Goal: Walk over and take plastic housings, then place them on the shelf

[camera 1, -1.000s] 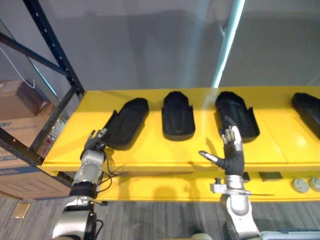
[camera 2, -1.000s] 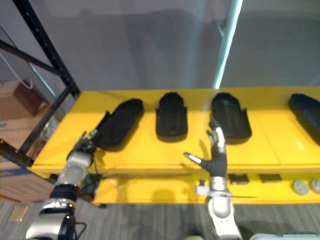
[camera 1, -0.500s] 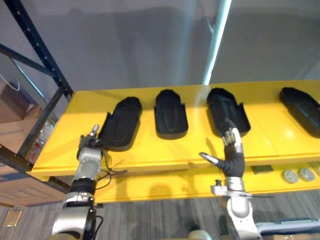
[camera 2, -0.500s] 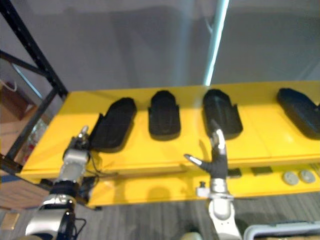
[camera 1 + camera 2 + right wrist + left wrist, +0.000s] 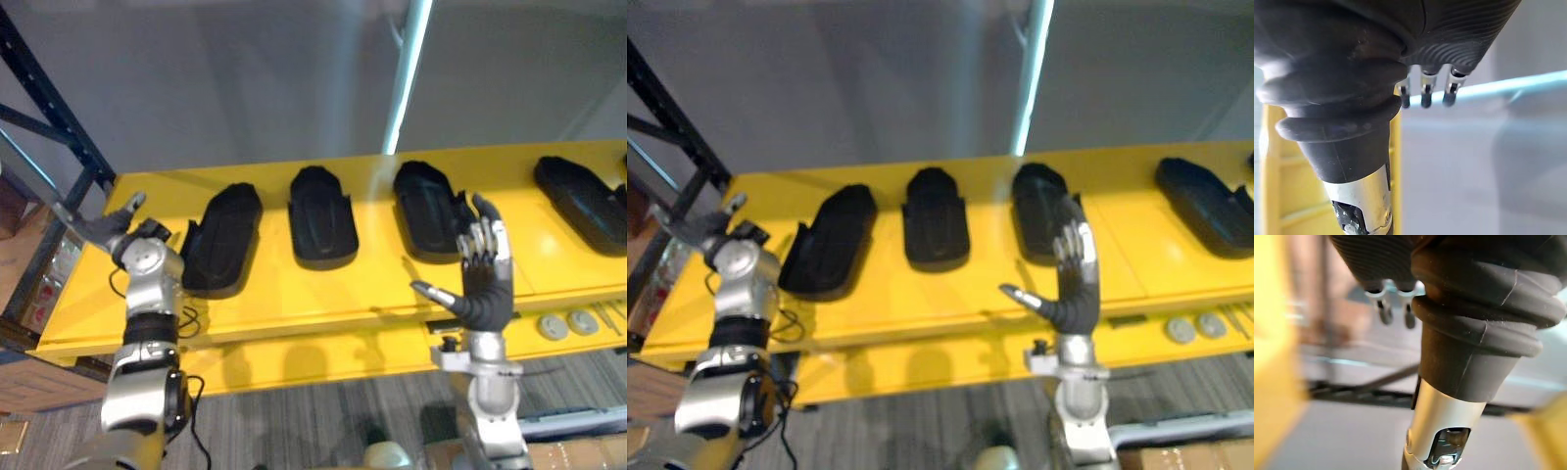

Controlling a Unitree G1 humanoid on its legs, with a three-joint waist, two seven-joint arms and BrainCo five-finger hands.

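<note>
Several black plastic housings lie in a row on the yellow shelf: a left one, a middle one, a third and a far right one. My left hand is raised off the shelf's left end, apart from the left housing, open with its fingers stretched out and nothing in them. My right hand stands upright in front of the third housing, open, palm turned left, thumb out. Its straight fingers hold nothing.
A black rack upright stands at the shelf's left end, with cardboard boxes below it. Two round grey discs lie on the lower yellow ledge at the right. A pale vertical pole rises behind the shelf against a grey wall.
The whole picture has shifted, so the camera moved. My left hand has come off the left housing's near edge and lifted out to the left. My right hand has risen higher.
</note>
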